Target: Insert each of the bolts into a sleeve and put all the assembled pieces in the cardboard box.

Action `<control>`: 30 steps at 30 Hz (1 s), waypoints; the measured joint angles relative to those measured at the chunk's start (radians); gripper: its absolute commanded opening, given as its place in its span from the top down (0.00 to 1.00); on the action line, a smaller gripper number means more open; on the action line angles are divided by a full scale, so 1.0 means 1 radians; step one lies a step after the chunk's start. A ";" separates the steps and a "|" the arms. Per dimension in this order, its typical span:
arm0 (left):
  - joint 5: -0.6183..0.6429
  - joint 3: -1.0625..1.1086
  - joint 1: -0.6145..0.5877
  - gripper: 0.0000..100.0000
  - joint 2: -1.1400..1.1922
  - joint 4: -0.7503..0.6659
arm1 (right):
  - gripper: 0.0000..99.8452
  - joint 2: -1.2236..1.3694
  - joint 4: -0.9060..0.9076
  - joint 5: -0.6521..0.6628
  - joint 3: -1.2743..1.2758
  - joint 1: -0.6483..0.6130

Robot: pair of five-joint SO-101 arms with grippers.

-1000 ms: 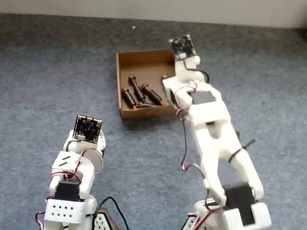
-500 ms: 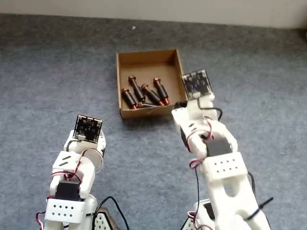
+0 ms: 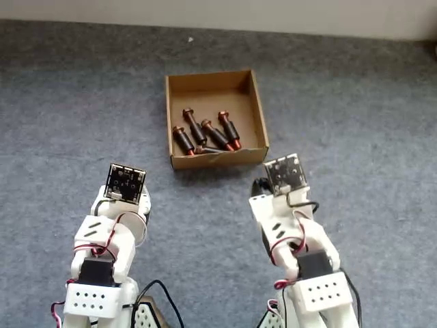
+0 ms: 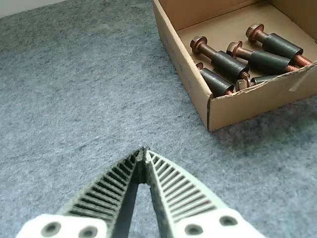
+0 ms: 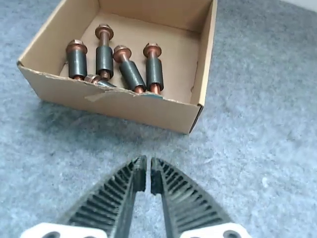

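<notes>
The right gripper (image 5: 148,166) had drawn back from over the box (image 3: 218,159) within the last second. It hung just short of the box's near wall, fingers pressed together on nothing. The left gripper (image 4: 143,153) had not moved. It sat over the grey mat (image 3: 82,89), well apart from the box, likewise closed and empty. Inside the box lay the pieces (image 3: 205,133), four side by side and a fifth half hidden against the front wall. The one nearest the right wall (image 3: 229,130) came fully into sight only as the gripper withdrew. Every piece in view was boxed, so the task looked finished.
</notes>
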 measured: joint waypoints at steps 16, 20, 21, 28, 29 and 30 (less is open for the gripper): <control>0.000 0.000 0.000 0.99 0.000 0.000 | 0.98 -0.420 0.106 -0.002 0.183 0.009; 0.000 0.000 0.000 0.99 0.000 0.000 | 0.98 -0.422 0.158 -0.002 0.183 0.069; 0.000 0.000 0.000 0.99 0.000 0.000 | 0.98 -0.422 0.176 -0.002 0.183 0.089; 0.000 0.000 0.000 0.99 0.002 0.015 | 0.98 -0.422 0.373 -0.002 0.183 0.169; 0.000 0.000 0.002 0.99 0.002 0.034 | 0.98 -0.422 0.404 -0.002 0.183 0.172; 0.000 0.000 0.002 0.99 0.002 0.055 | 0.98 -0.422 0.431 -0.002 0.183 0.172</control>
